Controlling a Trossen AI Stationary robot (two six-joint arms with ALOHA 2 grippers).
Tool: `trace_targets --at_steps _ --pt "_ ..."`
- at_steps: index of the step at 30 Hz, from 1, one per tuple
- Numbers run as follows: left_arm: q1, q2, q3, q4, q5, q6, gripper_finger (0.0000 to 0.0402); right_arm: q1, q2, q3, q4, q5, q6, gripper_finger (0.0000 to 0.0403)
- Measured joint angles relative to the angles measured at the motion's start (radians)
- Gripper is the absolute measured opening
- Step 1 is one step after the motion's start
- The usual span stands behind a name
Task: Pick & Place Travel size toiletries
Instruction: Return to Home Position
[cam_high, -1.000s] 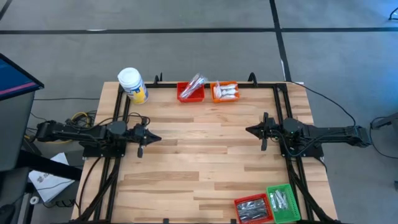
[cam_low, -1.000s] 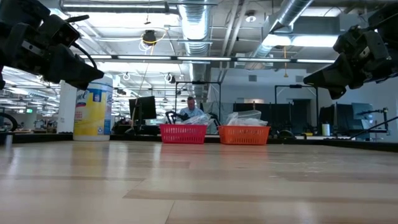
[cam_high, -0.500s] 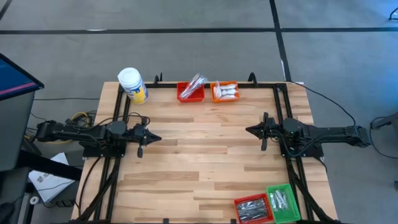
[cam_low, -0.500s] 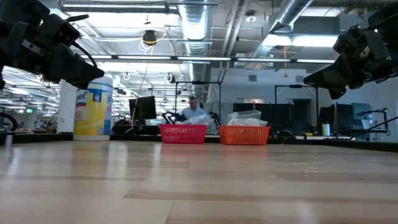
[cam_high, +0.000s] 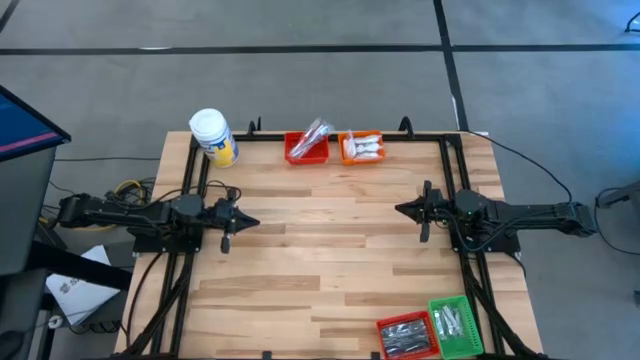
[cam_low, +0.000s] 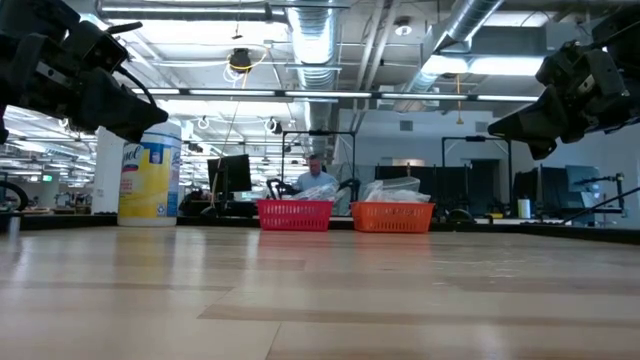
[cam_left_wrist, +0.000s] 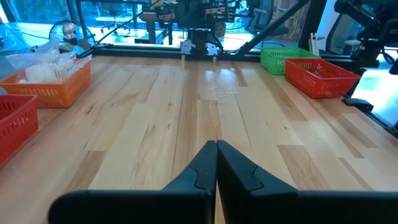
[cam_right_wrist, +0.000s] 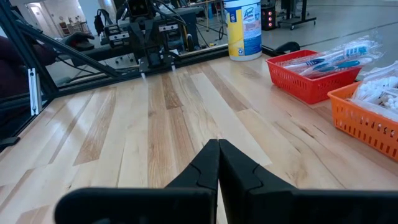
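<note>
Fingers (cam_left_wrist: 199, 174) of left gripper (cam_high: 246, 222) being held pressed together, empty; right gripper (cam_high: 403, 209) fingers (cam_right_wrist: 202, 168) likewise. Both grippers being held above surface (cam_high: 320, 260), at opposite side edges, tips facing, well apart. Toiletries (cam_high: 362, 148) being kept in baskets: far red basket (cam_high: 300, 160) and orange basket (cam_high: 360, 161) at far edge, near red basket (cam_high: 383, 325) and green basket (cam_high: 448, 302) at near right corner.
</note>
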Motion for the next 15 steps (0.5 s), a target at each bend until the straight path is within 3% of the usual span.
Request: trace_targets --at_steps 15 --pt "0.000 0.000 0.000 0.008 0.000 0.000 0.0001 0.000 0.000 0.000 0.000 0.000 0.000 0.0000"
